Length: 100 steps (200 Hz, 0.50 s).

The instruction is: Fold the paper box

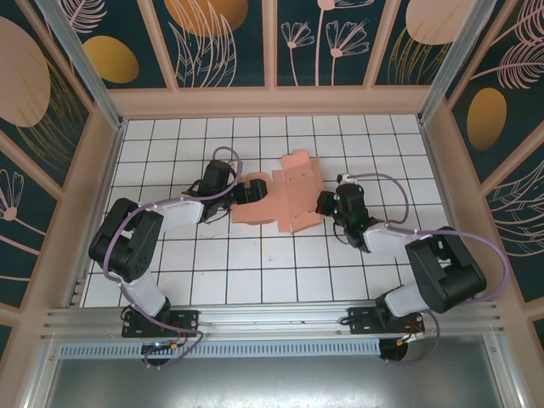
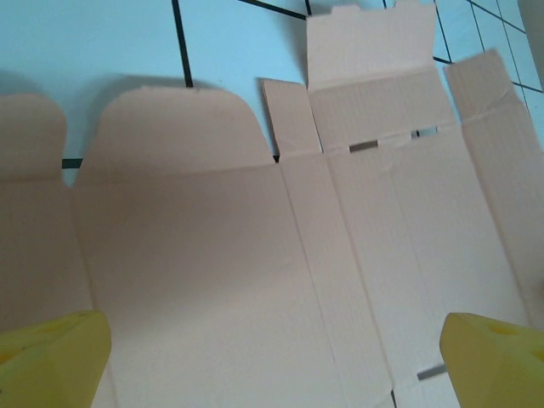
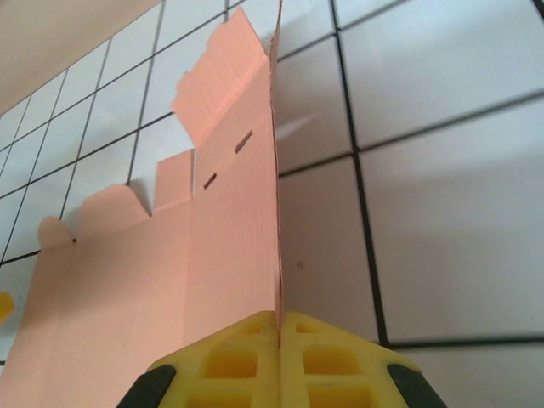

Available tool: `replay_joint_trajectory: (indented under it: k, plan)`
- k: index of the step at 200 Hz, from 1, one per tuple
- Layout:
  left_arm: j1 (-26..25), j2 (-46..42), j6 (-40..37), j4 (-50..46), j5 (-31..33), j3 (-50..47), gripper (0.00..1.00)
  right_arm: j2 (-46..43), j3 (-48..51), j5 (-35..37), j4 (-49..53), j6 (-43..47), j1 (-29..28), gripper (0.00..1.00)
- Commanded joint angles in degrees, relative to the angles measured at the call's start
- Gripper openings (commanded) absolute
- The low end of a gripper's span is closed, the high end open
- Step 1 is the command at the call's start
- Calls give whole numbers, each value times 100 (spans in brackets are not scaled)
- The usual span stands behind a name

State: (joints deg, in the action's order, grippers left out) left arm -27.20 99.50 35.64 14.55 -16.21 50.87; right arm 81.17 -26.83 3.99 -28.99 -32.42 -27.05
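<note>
The paper box (image 1: 285, 200) is laid out as a flat die-cut sheet of thin salmon-pink card — finely ribbed, creased, slotted, with rounded flaps — at the middle of the white tiled table (image 1: 255, 263). Its right edge is pinched in the closed yellow jaws of the right gripper (image 3: 279, 327). The left gripper (image 2: 272, 361) is held spread over the sheet.

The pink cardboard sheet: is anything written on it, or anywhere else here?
No readable text anywhere.
The paper box is plain salmon card with creases and slots.
The table bears only grid lines.
The walls bear only leaf and flower patterns.
</note>
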Motion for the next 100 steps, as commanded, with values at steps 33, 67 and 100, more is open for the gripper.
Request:
replay_joint_trajectory:
  k: [33,67,100]
  plan:
    - [-515,709,-75,-430,-80,1061,91,-262,276,205,-851,-468,-79,12]
    - [-567,1313,-170,-709,-436,1406,84,-19,147,-1181,-1144,-396,391,47]
    - [-565,1534,-157,-541,-418,1212,66,449,-89,-2215,-1407,-359,908,56]
